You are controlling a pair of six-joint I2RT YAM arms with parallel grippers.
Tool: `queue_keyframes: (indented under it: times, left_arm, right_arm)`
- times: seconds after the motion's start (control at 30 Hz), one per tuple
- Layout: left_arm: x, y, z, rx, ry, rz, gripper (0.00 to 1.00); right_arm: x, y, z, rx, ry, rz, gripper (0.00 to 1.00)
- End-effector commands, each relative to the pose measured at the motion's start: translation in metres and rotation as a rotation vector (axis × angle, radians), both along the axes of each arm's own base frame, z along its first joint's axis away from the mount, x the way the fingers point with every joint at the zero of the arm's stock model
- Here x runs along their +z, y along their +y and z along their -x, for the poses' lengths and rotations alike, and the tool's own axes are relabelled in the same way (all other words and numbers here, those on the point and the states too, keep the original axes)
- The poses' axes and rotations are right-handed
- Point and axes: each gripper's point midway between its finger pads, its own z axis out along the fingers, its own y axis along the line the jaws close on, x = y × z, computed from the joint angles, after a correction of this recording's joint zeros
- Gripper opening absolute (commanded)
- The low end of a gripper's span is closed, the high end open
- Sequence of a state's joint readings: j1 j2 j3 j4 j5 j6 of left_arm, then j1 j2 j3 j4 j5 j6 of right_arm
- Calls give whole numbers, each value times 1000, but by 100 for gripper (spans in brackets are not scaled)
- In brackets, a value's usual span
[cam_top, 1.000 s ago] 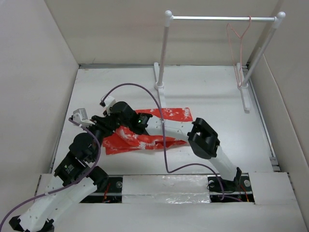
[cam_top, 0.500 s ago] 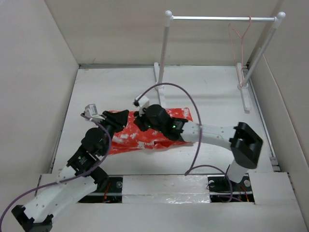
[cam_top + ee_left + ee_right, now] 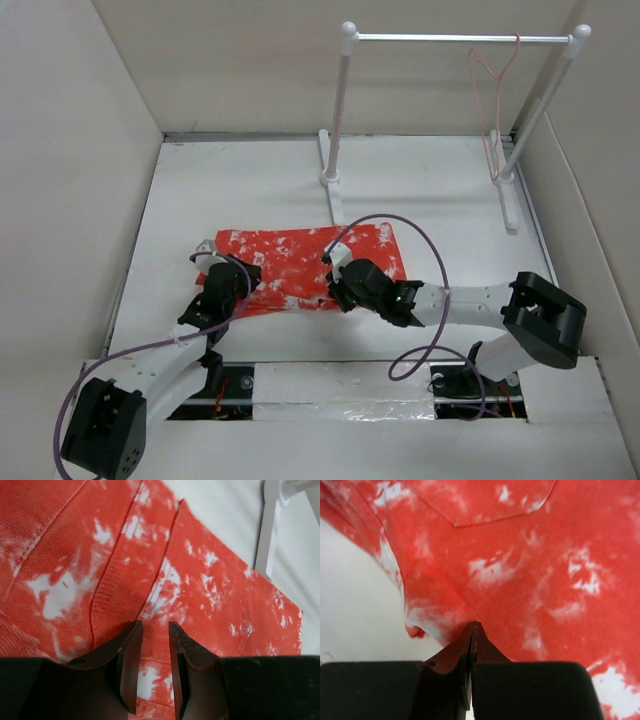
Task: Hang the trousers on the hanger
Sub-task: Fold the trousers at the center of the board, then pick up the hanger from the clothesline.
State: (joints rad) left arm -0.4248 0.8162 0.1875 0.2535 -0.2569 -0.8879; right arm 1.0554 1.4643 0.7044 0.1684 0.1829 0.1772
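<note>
On the overhead camera, the trousers [image 3: 290, 262] lie flat on the bench [image 3: 430, 190]. They are folded into a broad slab whose long axis runs left to right, just in front of the rail's left post. The left tool [image 3: 245, 272] sits at their left end. The right tool [image 3: 338, 292] sits on their near edge, toward the right end. The hanger [image 3: 494, 140] dangles from the right end of the rail [image 3: 450, 39] in the back right corner, well apart from the cloth and from both tools. My next move turns on that gap. The hanger lies back and to the right of the trousers, so I judge the right arm to be the nearer one to it.

On the left wrist camera, the left tool's [image 3: 152, 627] jaws stand a narrow gap apart, and orange-and-white cloth fills the gap. I cannot tell whether they clamp a fold or only straddle flat fabric. A pocket seam runs ahead of the tips.

On the right wrist camera, the right tool's [image 3: 472, 626] jaws are pressed tight together at the cloth's edge. The fabric puckers toward the tip, but I judge no pinch of trousers is caught there. Bare bench shows to the left of it.
</note>
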Motion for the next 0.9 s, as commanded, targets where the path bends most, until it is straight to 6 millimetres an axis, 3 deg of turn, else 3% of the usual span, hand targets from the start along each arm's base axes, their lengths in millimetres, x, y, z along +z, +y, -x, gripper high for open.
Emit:
queue_keyframes:
  times: [0.0,0.13,0.2,0.27,0.33,0.4,0.47,0.5,0.53,0.57,0.6,0.63,0.67,0.7,0.73,0.77,0.8,0.83,0.87]
  left_arm:
    - [-4,-4,2,-49,-20,125,26]
    - [0,3,3,-52,-43,132,24]
    - [18,2,-2,-62,-95,130,20]
    - [36,1,-7,-67,-144,132,12]
    - [62,-4,-15,-94,-206,137,0]
    - [90,-14,-21,-146,-278,158,0]
    - [111,-31,-22,-220,-342,184,0]
    - [124,-39,-23,-250,-373,193,0]
    - [132,-48,-23,-277,-394,196,0]
    - [137,-56,-26,-295,-414,191,0]
    - [150,-75,-22,-347,-434,198,0]
    - [156,-84,-22,-366,-443,190,0]
    - [147,-87,-31,-335,-412,126,0]
    - [166,-113,-25,-389,-440,118,0]
    - [169,-123,-26,-392,-436,81,0]
    - [151,-124,-33,-339,-369,-6,0]
    - [155,-135,-33,-350,-370,-49,0]
    - [161,-158,-30,-366,-356,-90,0]
    - [162,-167,-28,-364,-348,-107,0]
  right_arm:
    - [1,8,0,-33,-21,-57,0]
    - [-14,2,4,-53,14,-56,0]
    - [-13,1,10,-46,18,-66,0]
    - [0,0,13,-46,10,-85,0]
    - [21,1,10,-50,-23,-104,0]
    - [66,-3,4,-58,-86,-139,0]
    - [102,-24,-13,-100,-175,-127,7]
    - [139,-36,-20,-111,-233,-185,10]
    - [179,-54,-42,-133,-313,-212,19]
    - [198,-73,-53,-167,-349,-210,24]
    - [229,-97,-61,-215,-414,-243,28]
    - [267,-138,-87,-307,-510,-239,30]
    - [285,-162,-96,-353,-551,-238,23]
    - [304,-184,-105,-396,-594,-240,6]
    - [317,-199,-112,-397,-615,-242,0]
    - [348,-245,-123,-510,-676,-227,0]
    - [360,-262,-129,-543,-698,-221,0]
    - [377,-298,-140,-638,-723,-206,0]
    - [382,-298,-145,-643,-722,-209,0]
